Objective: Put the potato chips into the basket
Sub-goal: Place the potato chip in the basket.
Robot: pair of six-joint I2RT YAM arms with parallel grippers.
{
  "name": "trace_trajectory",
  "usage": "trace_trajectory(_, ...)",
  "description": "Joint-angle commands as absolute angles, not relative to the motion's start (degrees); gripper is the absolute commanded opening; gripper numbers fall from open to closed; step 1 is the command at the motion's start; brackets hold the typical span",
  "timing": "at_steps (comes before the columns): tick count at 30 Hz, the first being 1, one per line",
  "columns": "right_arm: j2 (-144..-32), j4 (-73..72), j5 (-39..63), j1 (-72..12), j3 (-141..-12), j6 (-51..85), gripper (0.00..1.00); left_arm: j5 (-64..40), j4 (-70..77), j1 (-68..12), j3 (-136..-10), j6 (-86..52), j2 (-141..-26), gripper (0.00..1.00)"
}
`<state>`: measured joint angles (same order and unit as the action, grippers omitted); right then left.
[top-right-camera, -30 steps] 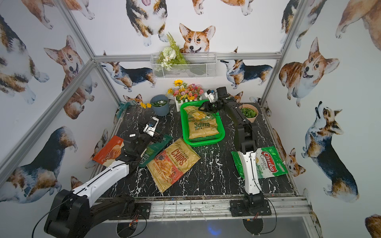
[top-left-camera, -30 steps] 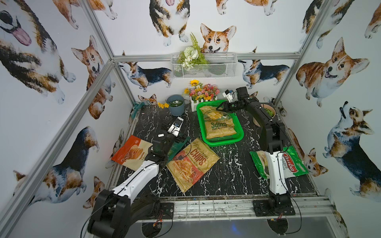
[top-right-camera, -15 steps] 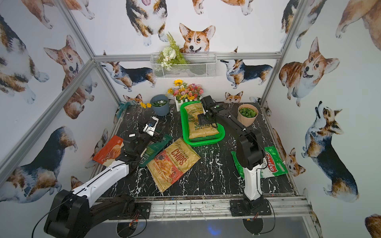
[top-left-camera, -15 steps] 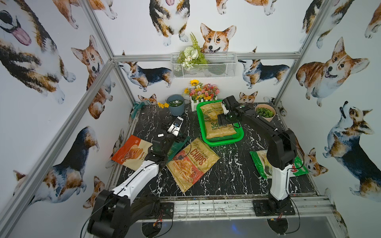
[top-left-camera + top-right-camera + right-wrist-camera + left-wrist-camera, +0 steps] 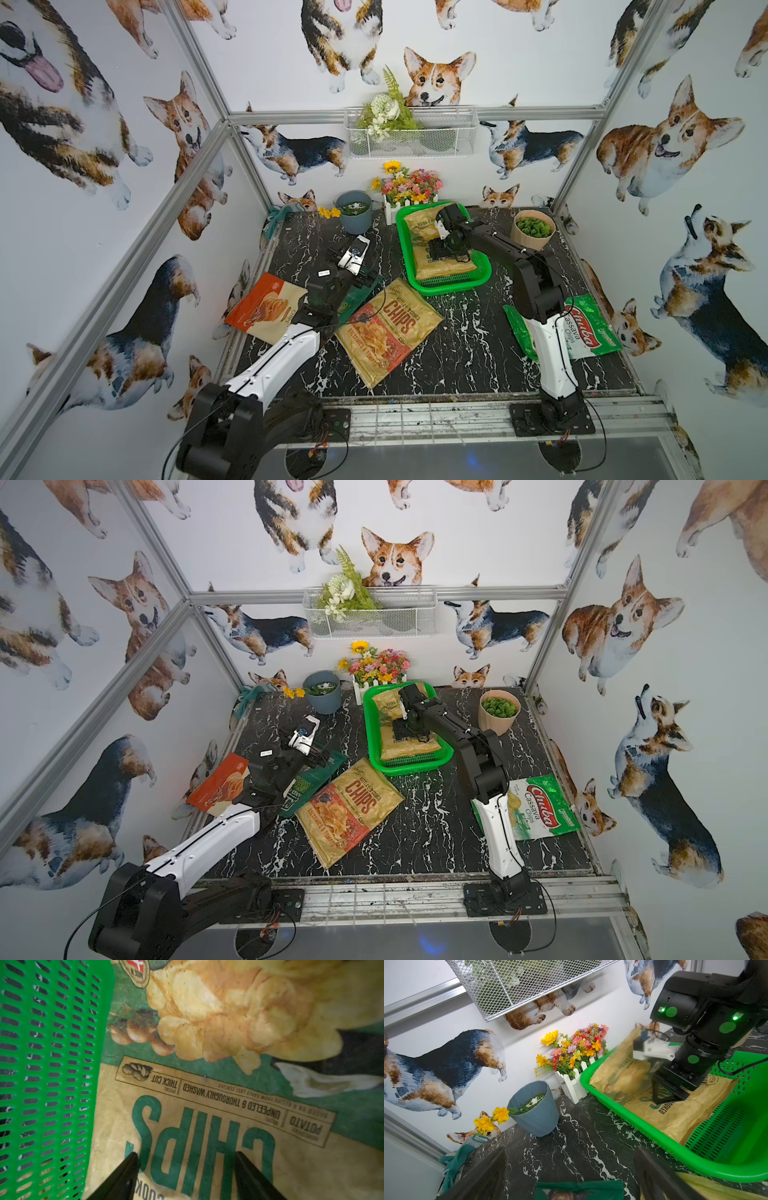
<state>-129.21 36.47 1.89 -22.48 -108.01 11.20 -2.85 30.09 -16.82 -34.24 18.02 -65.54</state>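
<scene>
The green basket (image 5: 453, 289) (image 5: 409, 769) stands at the back middle of the table. One tan "CHIPS" bag (image 5: 446, 268) (image 5: 207, 1105) lies flat in it. My right gripper (image 5: 186, 1155) (image 5: 439, 250) points down at this bag, open, its tips at the bag's face with nothing gripped. Outside the basket lie a second tan CHIPS bag (image 5: 388, 326), a dark green bag (image 5: 353, 297) (image 5: 579, 1188), an orange-and-cream bag (image 5: 266, 307) and a green-white bag (image 5: 590, 328) partly behind the right arm. My left gripper (image 5: 569, 1167) (image 5: 365, 279) hangs open over the dark green bag's end.
A peach pot (image 5: 534, 228) stands right of the basket. A blue-grey pot (image 5: 353, 210) and a white fenced flower box (image 5: 409, 195) stand at the back wall. A wire basket (image 5: 411, 133) hangs above them. Green gloves (image 5: 276, 216) lie in the back left corner.
The right gripper has come from high at the basket's back end down and forward onto the tan bag in the basket, which now lies flatter. The left arm has not moved.
</scene>
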Motion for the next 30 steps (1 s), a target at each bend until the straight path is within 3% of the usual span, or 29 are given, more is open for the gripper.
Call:
trace_trajectory(1, -125.6, 38.6, 5.0, -22.7, -102.5, 10.9, 0.64, -3.0, 31.5, -16.9, -34.5, 18.0, -65.0, 0.99)
trace_trajectory(4, -120.3, 36.0, 7.4, -22.7, -94.7, 11.2, 0.55, -3.2, 31.5, -16.8, -34.7, 17.9, -64.9, 0.99)
trace_trajectory(12, -116.1, 35.4, 9.2, -22.4, -88.9, 10.7, 0.62, -3.8, 31.5, -16.9, -34.7, 17.6, -64.9, 0.99)
trace_trajectory(23, -122.2, 36.8, 9.6, -21.9, -104.4, 11.8, 0.68, -3.6, 31.7, -17.0, -34.5, 17.4, -65.5, 0.99)
trace_trajectory(27, -127.9, 37.9, 5.6, -20.8, -112.0, 12.9, 0.72, -4.0, 31.6, -17.0, -34.7, 17.2, -65.9, 0.99)
trace_trajectory(30, -134.0, 37.8, 8.4, -20.0, -116.9, 13.3, 0.73, -4.1, 31.8, -17.0, -34.7, 17.2, -66.0, 0.99)
